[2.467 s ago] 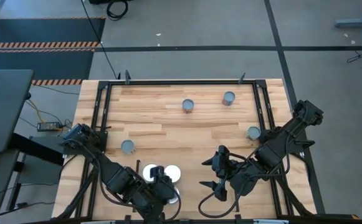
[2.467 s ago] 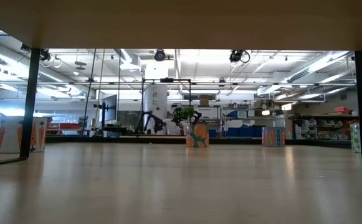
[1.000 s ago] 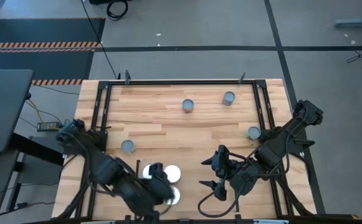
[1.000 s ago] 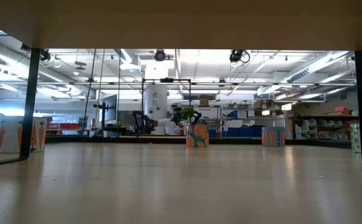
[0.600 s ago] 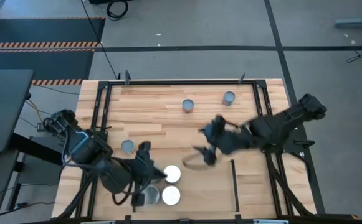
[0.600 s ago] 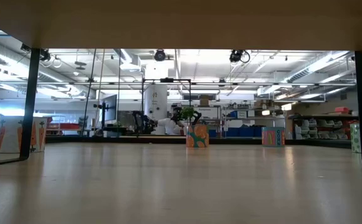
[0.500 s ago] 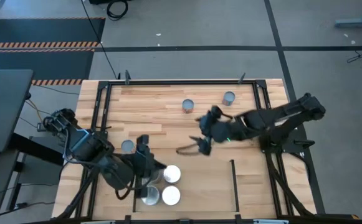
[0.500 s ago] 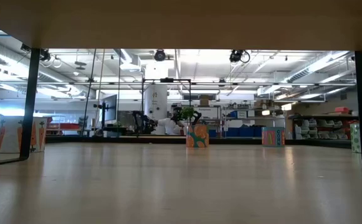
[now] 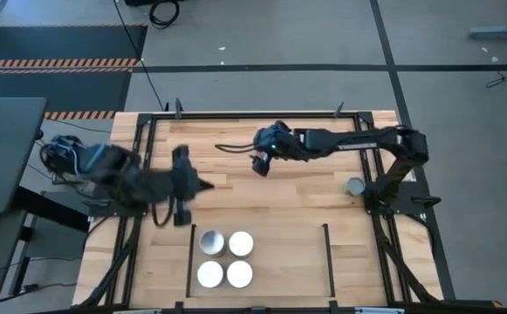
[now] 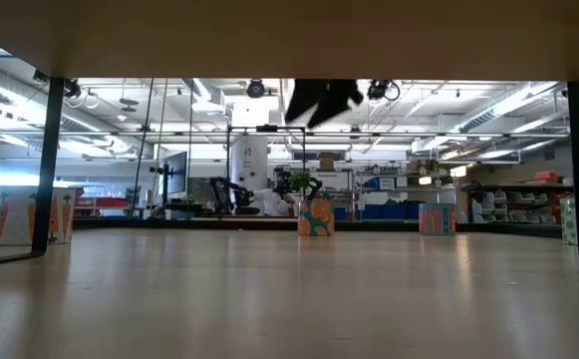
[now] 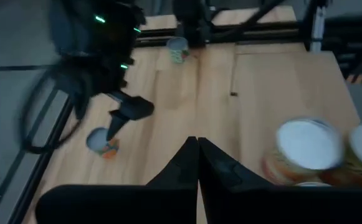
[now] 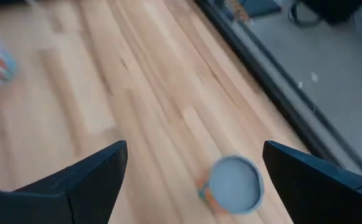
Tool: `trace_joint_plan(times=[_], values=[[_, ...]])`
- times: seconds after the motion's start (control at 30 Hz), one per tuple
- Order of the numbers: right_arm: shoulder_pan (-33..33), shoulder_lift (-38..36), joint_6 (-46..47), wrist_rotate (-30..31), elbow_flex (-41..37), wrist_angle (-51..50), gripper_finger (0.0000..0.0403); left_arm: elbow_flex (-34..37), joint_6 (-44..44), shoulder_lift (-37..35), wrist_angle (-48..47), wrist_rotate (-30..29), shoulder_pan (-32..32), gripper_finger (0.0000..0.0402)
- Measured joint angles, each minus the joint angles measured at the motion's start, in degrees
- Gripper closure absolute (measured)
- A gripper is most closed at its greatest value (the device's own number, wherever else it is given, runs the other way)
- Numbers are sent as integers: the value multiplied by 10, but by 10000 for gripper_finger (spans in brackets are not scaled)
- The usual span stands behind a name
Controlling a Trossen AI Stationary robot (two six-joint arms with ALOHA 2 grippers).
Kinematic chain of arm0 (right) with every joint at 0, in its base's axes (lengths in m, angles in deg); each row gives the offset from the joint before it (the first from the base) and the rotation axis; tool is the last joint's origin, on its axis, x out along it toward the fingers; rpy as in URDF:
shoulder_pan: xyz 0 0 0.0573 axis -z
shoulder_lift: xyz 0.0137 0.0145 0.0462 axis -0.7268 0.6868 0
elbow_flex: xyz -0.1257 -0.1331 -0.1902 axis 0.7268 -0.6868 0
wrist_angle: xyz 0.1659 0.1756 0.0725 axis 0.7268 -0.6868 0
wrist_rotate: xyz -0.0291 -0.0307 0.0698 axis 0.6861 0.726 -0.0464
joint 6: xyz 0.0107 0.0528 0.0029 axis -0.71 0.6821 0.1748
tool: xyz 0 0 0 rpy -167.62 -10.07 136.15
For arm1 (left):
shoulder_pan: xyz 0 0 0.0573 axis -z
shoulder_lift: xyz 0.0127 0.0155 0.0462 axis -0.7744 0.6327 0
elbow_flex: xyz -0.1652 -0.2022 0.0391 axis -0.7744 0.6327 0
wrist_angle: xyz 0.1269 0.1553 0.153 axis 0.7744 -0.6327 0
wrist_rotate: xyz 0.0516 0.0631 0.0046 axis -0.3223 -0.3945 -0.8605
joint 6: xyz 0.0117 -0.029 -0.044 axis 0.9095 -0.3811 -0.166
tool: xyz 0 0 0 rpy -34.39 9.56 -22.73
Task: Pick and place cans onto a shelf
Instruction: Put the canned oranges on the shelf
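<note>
Four white-topped cans (image 9: 225, 259) on shelf (image 9: 279, 262), four grey-topped cans (image 9: 354, 186) on table

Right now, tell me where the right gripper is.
In the high view, the right gripper is open over the far middle of the table; its wrist view shows a grey-topped can below, between its fingers.

- We see even, bright overhead light on the table (image 9: 279, 187), with soft, short shadows.
- We note motion blur on the left arm (image 9: 122, 179) in the high view.
- Both wrist views are smeared.
- Ceiling lamps (image 10: 488, 105) glare in the low view.
</note>
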Motion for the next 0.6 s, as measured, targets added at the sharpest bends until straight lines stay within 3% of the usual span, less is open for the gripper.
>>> trace_joint_plan(times=[0.13, 0.27, 0.4, 0.6], values=[[31, 38, 21, 4, -26, 34, 19, 145, 27, -105, 108, 48, -69, 393], [59, 68, 60, 0, -39, 61, 18, 243, 29, -188, 161, 83, -131, 393], [74, 101, 52, 4, -40, 79, 18, 293, 33, -236, 166, 100, -178, 393], [97, 132, 64, -10, -40, 83, 18, 309, 59, -268, 164, 105, -228, 393]])
